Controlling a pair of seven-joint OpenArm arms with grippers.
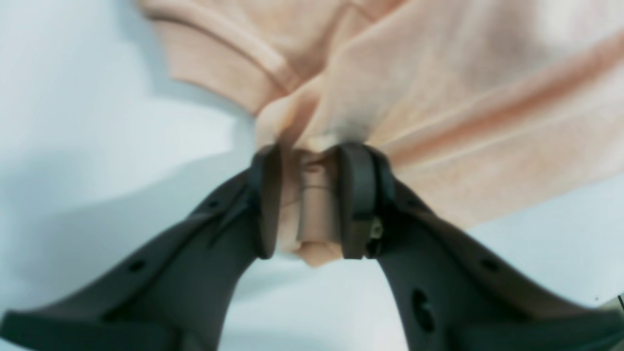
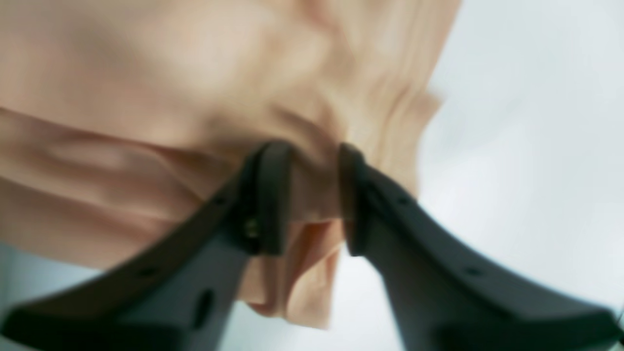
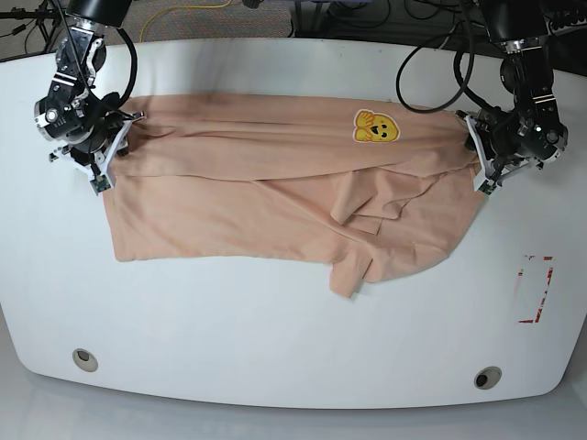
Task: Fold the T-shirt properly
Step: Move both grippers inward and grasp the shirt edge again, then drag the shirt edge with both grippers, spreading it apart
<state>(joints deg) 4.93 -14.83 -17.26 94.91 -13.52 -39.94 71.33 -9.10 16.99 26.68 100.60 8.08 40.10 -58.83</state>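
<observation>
The peach T-shirt [image 3: 275, 192] lies spread crosswise on the white table, folded over itself, with the yellow emblem [image 3: 376, 126] facing up near its right end. My left gripper [image 3: 481, 160] stands at the shirt's right edge. In the left wrist view the left gripper [image 1: 312, 151] is open, with a bunched fold of the T-shirt [image 1: 438, 97] loose between its fingers. My right gripper [image 3: 108, 156] is at the shirt's left edge. Close up, the right gripper [image 2: 313, 148] is also open, and a hanging edge of the T-shirt [image 2: 146, 73] sits between its fingers.
The white table [image 3: 293, 348] has a red-marked rectangle [image 3: 535, 289] at its right side. Two round fittings [image 3: 84, 359] [image 3: 487, 377] sit near the front edge. Cables run behind the table's far edge.
</observation>
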